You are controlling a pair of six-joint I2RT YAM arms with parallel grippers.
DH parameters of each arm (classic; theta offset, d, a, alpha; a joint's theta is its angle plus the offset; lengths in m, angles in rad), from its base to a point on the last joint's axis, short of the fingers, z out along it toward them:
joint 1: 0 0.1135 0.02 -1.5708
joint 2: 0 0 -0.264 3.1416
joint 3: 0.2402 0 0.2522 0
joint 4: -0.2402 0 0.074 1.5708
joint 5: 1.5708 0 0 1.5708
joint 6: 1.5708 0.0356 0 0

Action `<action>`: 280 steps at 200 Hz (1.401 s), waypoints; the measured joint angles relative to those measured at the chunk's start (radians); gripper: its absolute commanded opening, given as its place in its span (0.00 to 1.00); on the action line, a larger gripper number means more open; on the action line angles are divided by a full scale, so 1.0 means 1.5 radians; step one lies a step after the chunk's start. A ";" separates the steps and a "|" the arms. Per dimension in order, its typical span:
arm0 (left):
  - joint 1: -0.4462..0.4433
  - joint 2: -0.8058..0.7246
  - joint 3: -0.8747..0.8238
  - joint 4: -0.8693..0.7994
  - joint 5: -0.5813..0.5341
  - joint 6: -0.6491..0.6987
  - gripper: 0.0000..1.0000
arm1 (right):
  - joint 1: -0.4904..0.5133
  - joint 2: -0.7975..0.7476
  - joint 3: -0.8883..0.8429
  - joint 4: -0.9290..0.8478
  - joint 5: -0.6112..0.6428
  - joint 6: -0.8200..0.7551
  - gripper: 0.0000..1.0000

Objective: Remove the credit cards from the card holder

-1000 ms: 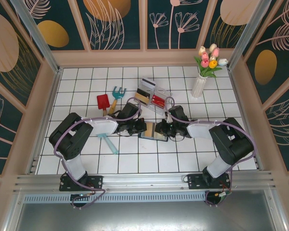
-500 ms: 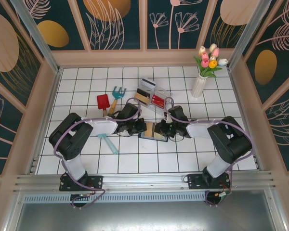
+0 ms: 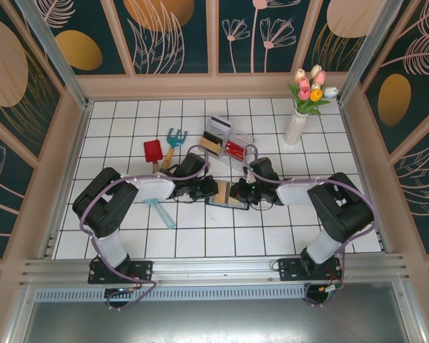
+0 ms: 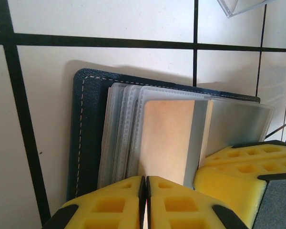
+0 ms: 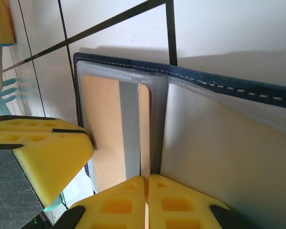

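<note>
The navy card holder (image 3: 229, 194) lies open on the white tiles between my two grippers, clear sleeves fanned out (image 4: 88, 143) (image 5: 219, 83). A tan credit card (image 4: 167, 138) (image 5: 102, 133) sits in the top sleeve, one long edge poking out. My left gripper (image 3: 214, 190) (image 4: 147, 183) is shut on the near edge of that sleeve. My right gripper (image 3: 242, 193) (image 5: 147, 183) comes in from the other side, shut on the card's exposed edge. A red card is not visible in the holder.
A clear compartment box (image 3: 225, 141) with cards stands just behind the holder. A red trowel (image 3: 153, 151) and teal rake (image 3: 174, 138) lie at the back left, and a teal-handled tool (image 3: 159, 211) is under the left arm. A vase of tulips (image 3: 297, 127) stands at the back right.
The right arm has shifted very slightly towards the holder. The card holder and the left arm stay where they were.
</note>
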 measured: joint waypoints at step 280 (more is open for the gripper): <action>-0.004 -0.002 0.005 -0.014 -0.013 -0.003 0.07 | 0.001 -0.030 -0.030 0.008 0.010 0.025 0.24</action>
